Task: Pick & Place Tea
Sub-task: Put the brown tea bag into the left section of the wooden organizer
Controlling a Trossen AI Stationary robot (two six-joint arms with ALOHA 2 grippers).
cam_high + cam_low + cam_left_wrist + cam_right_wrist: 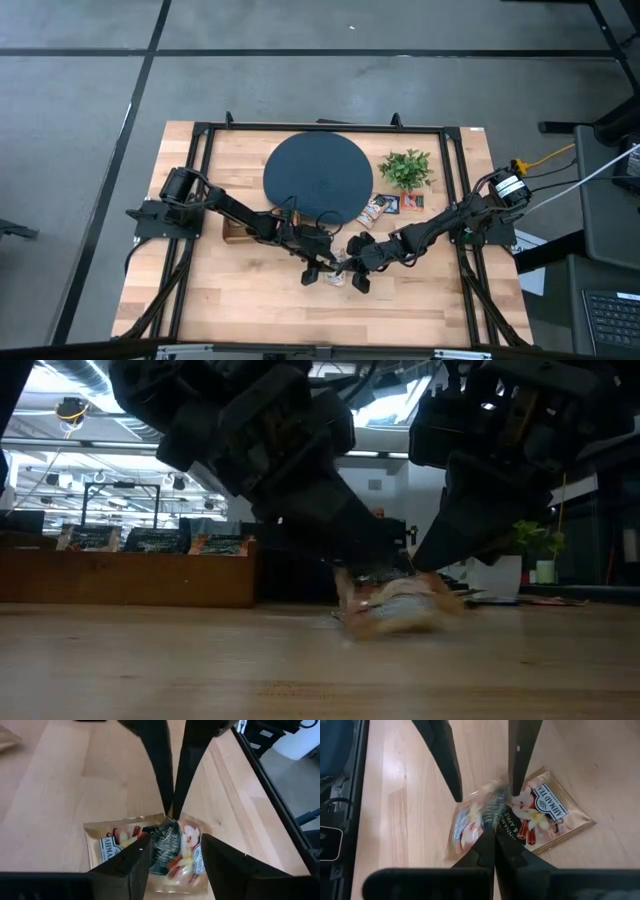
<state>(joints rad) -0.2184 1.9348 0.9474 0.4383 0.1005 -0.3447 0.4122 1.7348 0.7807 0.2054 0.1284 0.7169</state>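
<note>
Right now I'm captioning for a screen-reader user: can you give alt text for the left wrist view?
The left claw hangs open over a pale tea sachet held up above the wooden table, while the right claw, shut, pinches the sachet's crumpled middle from the far side.

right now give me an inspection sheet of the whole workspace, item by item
surface: pale wooden table in a black frame, bare at the front
job's things: one pale crumpled tea sachet between both grippers; orange-red and dark sachets beside the round dark disc; more sachets in the wooden tray
clutter: small green leafy plant
grippers: left gripper open, straddling the pale sachet; right gripper shut, holding it
cables: yellow and white cables off the table's right edge
surroundings: grey floor; a keyboard at right; no people seen
</note>
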